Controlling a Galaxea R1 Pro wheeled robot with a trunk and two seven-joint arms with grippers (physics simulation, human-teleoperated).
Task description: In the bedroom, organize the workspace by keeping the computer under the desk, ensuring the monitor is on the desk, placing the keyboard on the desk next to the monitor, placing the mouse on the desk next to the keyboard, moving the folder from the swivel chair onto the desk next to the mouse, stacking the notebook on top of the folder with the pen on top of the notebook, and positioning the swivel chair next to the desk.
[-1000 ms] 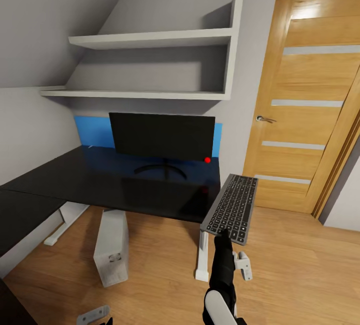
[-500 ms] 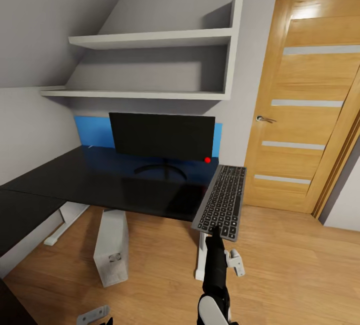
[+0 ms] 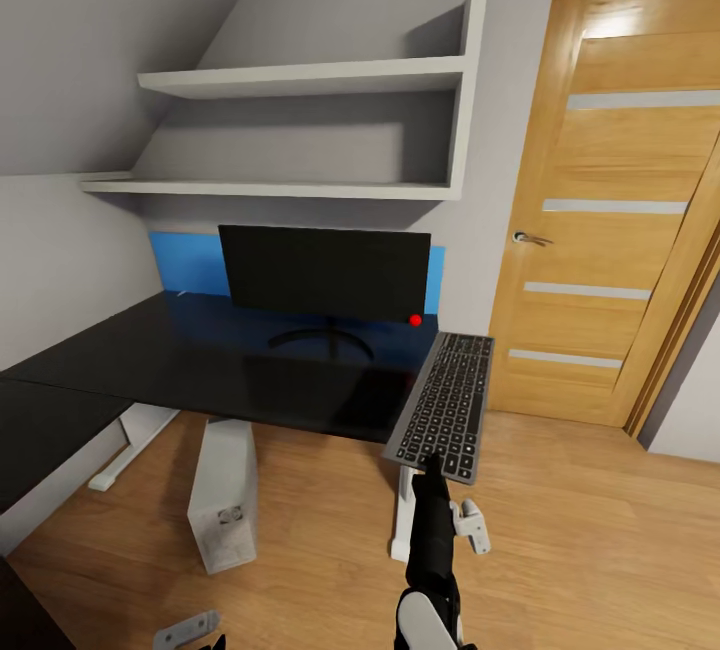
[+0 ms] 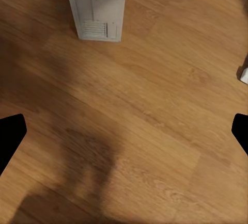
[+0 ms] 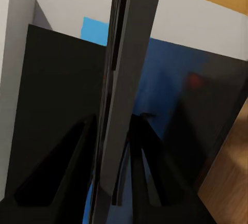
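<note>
My right gripper (image 3: pixel 432 465) is shut on the near end of the keyboard (image 3: pixel 445 405), a slim silver frame with dark keys. Its far end reaches over the right corner of the black desk (image 3: pixel 200 370); contact with the top cannot be told. In the right wrist view the keyboard (image 5: pixel 124 90) runs edge-on between my fingers (image 5: pixel 70 175). The black monitor (image 3: pixel 325 275) stands on the desk, red dot at its lower right. The white-grey computer (image 3: pixel 222 505) stands on the floor at the desk's front edge. My left gripper (image 4: pixel 124 131) hangs open over the floor near the computer (image 4: pixel 95 7).
A wooden door (image 3: pixel 620 210) stands right of the desk. Two white wall shelves (image 3: pixel 300 80) hang above the monitor, with a blue panel (image 3: pixel 185 263) behind it. A white desk leg (image 3: pixel 405 520) stands under the keyboard. Open wood floor (image 3: pixel 600 550) lies to the right.
My right arm carried the keyboard left, bringing its far end over the desk's right corner. In the last half second it has held still.
</note>
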